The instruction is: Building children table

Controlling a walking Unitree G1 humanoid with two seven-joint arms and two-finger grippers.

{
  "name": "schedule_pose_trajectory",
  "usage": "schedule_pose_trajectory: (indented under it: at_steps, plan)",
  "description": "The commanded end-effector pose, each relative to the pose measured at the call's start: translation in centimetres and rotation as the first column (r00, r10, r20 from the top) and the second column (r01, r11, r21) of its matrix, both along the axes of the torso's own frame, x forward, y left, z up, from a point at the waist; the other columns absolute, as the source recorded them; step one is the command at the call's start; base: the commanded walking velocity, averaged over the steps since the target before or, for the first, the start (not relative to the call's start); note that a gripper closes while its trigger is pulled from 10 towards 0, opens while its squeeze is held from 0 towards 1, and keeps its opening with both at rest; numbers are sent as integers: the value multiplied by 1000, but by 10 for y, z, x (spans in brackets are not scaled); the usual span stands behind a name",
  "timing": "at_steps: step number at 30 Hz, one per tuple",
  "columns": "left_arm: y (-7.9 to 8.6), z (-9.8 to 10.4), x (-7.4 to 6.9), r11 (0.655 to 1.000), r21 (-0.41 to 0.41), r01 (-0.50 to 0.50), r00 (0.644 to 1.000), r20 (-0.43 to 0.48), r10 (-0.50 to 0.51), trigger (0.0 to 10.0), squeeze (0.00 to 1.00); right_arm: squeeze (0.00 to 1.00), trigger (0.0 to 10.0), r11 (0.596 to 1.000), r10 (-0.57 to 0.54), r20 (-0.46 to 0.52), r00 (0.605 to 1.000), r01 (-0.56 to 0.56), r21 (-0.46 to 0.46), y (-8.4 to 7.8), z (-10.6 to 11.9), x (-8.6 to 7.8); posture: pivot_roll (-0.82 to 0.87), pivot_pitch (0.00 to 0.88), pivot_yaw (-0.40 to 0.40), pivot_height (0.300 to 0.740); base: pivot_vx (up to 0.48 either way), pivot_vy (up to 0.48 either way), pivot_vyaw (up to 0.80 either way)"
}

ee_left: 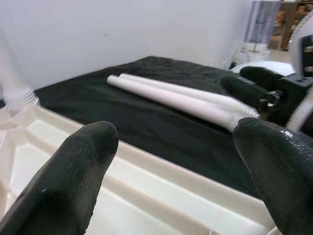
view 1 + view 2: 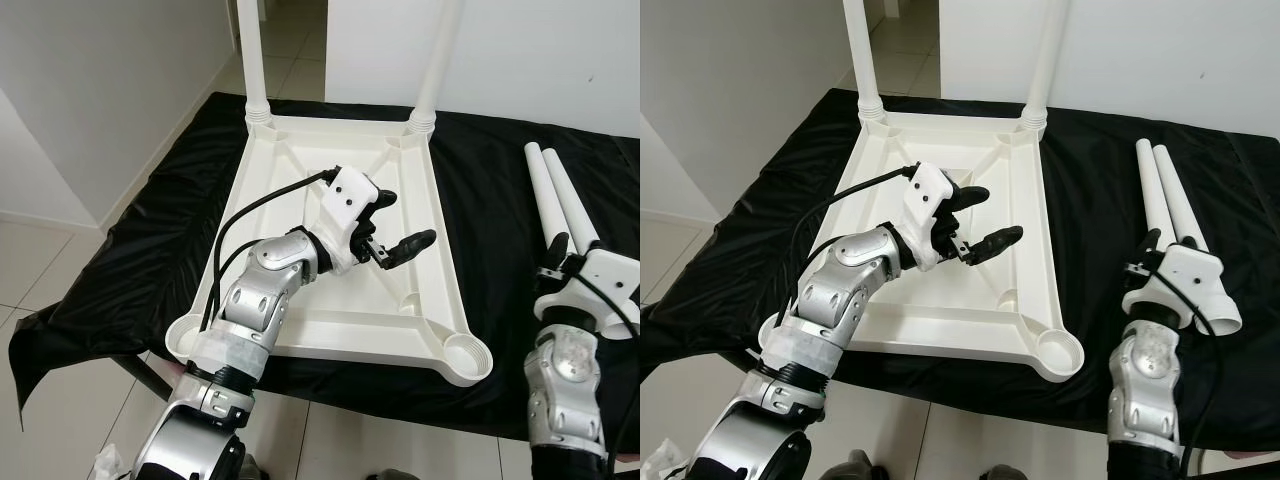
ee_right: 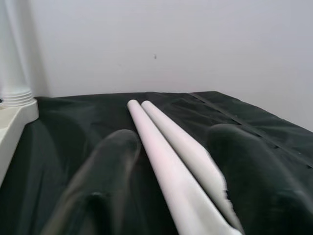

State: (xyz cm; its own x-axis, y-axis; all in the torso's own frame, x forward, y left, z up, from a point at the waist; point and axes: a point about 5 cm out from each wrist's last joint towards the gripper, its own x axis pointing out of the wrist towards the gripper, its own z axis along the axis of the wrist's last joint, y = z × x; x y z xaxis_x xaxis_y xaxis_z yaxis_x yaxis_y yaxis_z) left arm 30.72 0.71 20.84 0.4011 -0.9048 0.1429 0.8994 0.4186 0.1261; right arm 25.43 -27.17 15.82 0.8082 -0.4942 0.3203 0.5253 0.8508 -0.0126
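Hovering left gripper over tabletop

Black-draped table under upturned tabletop, two loose legs

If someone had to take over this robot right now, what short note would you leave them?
Left gripper: open, holding nothing, above the middle of the upturned white tabletop.
Right gripper: open, fingers either side of the near ends of the two loose legs; not gripped yet.
Things: the tabletop lies upside down on the black cloth; the loose legs lie side by side to its right.
Done: two legs stand in the far corner sockets.
Left: fit the loose legs into the two near corner sockets.
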Motion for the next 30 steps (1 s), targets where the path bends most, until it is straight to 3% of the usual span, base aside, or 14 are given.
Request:
schedule_pose_trajectory:
  at_steps: [1, 7, 8, 10, 13, 15, 16, 17, 18, 30]
  plan:
    - [4, 1, 3, 996, -30, -85, 996, -7, 84, 10000, 0, 1000, 10000, 999, -15, -18, 1000, 15, 32, -4, -2, 3, -46, 0, 41, 740, 0, 0, 0]
    - [0, 2, -3, 999, -29, -16, 1000, 8, 16, 10000, 0, 1000, 10000, 998, -40, -33, 999, 42, 40, -13, 2, 6, -54, 0, 41, 740, 0, 0, 0]
    - [-7, -1, -14, 998, -8, 68, 998, 15, -68, 10000, 0, 1000, 10000, 997, -40, -52, 998, 43, 65, -19, 1, 6, -61, 3, 38, 740, 0, 0, 0]
    - [-7, -1, -14, 998, -8, 68, 998, 15, -68, 10000, 0, 1000, 10000, 997, -40, -52, 998, 43, 65, -19, 1, 6, -61, 3, 38, 740, 0, 0, 0]
    - [-17, -8, -31, 982, 32, 184, 983, 13, -184, 10000, 0, 1000, 10000, 994, -29, -108, 994, 40, 101, -27, -5, 3, -69, 9, 40, 740, 0, 0, 0]
    - [-17, -8, -31, 982, 32, 184, 983, 13, -184, 10000, 0, 1000, 10000, 994, -29, -108, 994, 40, 101, -27, -5, 3, -69, 9, 40, 740, 0, 0, 0]
    - [-20, -12, -37, 975, 56, 216, 976, 6, -216, 10000, 0, 275, 10000, 993, -9, -145, 989, 26, 116, -29, -11, 1, -74, 12, 42, 740, 0, 0, 0]
    - [-20, -12, -37, 975, 56, 216, 976, 6, -216, 10000, 0, 275, 10000, 993, -9, -145, 989, 26, 116, -29, -11, 1, -74, 12, 42, 740, 0, 0, 0]
    - [-22, -15, -39, 971, 72, 227, 974, -2, -227, 10000, 0, 0, 10000, 992, -1, -171, 985, 22, 121, -32, -15, 0, -81, 18, 48, 740, 0, 0, 0]
    - [-24, -17, -47, 960, 94, 264, 964, -18, -264, 10000, 0, 0, 10000, 976, 79, -265, 961, -21, 216, -33, -31, -7, -98, 50, 63, 740, 0, 0, 0]
